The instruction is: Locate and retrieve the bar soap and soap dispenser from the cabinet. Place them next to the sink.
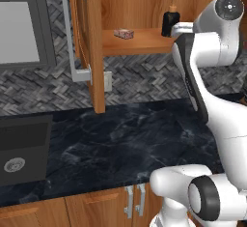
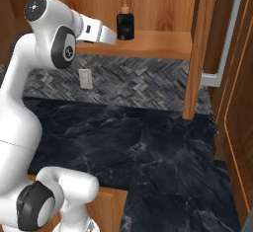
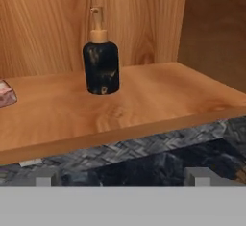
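Step in hand looks like the reach for the dispenser [image 3: 101, 69]; nothing retrieved yet. It stands upright on the cabinet [image 1: 140, 1] shelf, upper centre of the hand view, upper right of the left base view. The soap [image 1: 124, 34] lies flat on the same shelf, left of the dispenser and well apart from it, cut off at the left edge of the hand view. The gripper [image 3: 120, 177] sits at the bottom of the hand view, fingertips spread wide, empty, short of the shelf edge. The sink [image 1: 24, 148] is lower left of the left base view. Next move, by my read: lift to bottle height, push forward, bracket the black body, then clamp.
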